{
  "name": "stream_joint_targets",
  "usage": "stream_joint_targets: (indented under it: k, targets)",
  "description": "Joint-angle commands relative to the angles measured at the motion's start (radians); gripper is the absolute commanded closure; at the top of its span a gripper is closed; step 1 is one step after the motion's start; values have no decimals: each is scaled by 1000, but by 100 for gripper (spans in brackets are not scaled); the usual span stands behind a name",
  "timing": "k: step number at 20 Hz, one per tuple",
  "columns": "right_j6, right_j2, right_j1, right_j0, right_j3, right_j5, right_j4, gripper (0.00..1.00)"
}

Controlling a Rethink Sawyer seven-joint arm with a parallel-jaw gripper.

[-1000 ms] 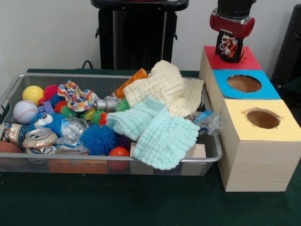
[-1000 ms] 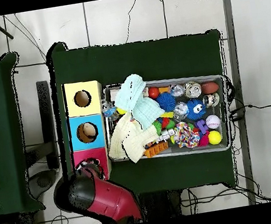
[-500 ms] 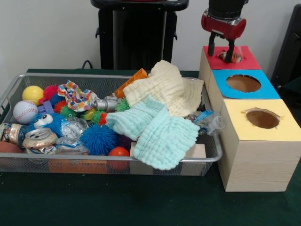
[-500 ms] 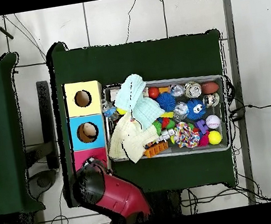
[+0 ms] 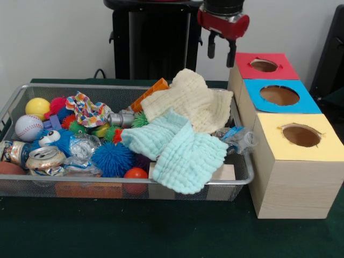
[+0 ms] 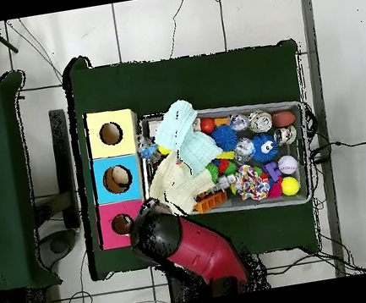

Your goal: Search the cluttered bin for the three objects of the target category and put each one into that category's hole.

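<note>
Front view: gripper (image 5: 221,51) fingers (image 5: 211,47) apart, empty, above the bin's (image 5: 244,177) far corner.

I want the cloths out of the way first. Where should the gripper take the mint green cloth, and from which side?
Probably from straight above, at the raised fold of the mint green cloth inside the bin. That bunched ridge gives more to pinch than the flat flap draped over the near rim.

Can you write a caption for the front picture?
Open gripper hangs empty above the toy-filled bin, beside the red box.
</note>
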Motion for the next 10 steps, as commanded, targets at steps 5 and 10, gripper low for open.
stream_joint_targets:
  k: [5,10]
  targets:
    - [-28,52,-51,-169,-167,185,-146,0]
    - [-80,78,2,-251,-157,81,-236,0]
